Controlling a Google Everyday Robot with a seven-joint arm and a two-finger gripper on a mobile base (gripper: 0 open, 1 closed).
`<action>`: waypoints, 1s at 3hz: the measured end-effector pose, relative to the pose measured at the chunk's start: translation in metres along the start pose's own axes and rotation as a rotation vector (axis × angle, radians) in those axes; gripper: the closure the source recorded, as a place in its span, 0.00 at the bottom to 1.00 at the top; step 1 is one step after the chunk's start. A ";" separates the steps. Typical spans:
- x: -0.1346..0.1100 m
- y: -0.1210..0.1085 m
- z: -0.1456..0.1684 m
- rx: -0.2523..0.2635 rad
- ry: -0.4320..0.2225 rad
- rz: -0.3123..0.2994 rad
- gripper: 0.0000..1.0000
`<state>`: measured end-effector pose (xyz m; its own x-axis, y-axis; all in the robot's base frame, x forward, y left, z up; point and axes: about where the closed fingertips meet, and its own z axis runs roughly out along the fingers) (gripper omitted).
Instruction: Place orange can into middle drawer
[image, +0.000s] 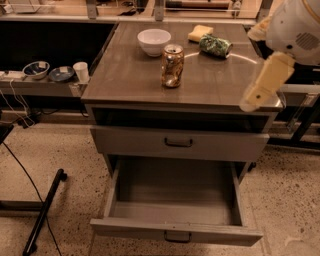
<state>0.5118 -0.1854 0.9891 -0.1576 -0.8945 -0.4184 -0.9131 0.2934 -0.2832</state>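
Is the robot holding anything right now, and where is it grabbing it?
Nothing is held. The gripper hangs by the right edge of the cabinet top, apart from the orange can, which stands on it.

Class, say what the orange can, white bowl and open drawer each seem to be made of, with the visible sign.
orange can: metal, probably aluminium; glossy gold sheen, silver top, dents.
white bowl: ceramic or plastic; smooth, opaque.
open drawer: matte grey, perhaps painted metal or laminate.
The gripper hangs at the right edge of the cabinet, apart from the can.
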 end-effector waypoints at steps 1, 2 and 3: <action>-0.038 -0.044 0.025 0.042 -0.156 -0.002 0.00; -0.061 -0.085 0.049 0.072 -0.244 0.044 0.00; -0.075 -0.114 0.075 0.066 -0.309 0.125 0.00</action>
<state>0.6562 -0.1263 0.9887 -0.1361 -0.7087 -0.6923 -0.8658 0.4247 -0.2645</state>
